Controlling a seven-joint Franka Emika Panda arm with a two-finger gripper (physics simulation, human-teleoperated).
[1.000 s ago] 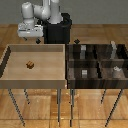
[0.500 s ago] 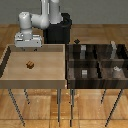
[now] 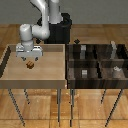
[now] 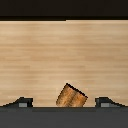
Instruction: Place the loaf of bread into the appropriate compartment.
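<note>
phase: pre-grasp, early in the task.
loaf of bread (image 3: 31,65): lies on the floor of the light tan tray (image 3: 50,80), toward the exterior view's left, tilted in the wrist view. Not lifted as far as either view shows.
end effector (image 3: 29,56): hovers right over the loaf, fingers spread wide, nothing held. In the wrist view both fingertips (image 4: 22,102) flank the loaf with clear gaps on each side, no contact.
done: arm is lined up above the loaf.
left: descend, close on the loaf, lift, carry across to the dark-brown bin (image 3: 98,81) at the exterior view's right, release in the right cell.
target compartment (image 3: 85,73): judged to be the near cell on the tray side, holding a small low grey cube. The other cells hold taller grey shapes, details too blurry to name.
exterior view only: shows tray, bin and arm together, so the whole transfer path is readable. Loaf is just a brown speck there.
wrist view only: shows the loaf's skewed orientation, its darker upper face, and the finger-to-loaf clearance. Bin not in it at all.
risk: loaf sits rotated against the finger line, so the close may twist it.
</note>
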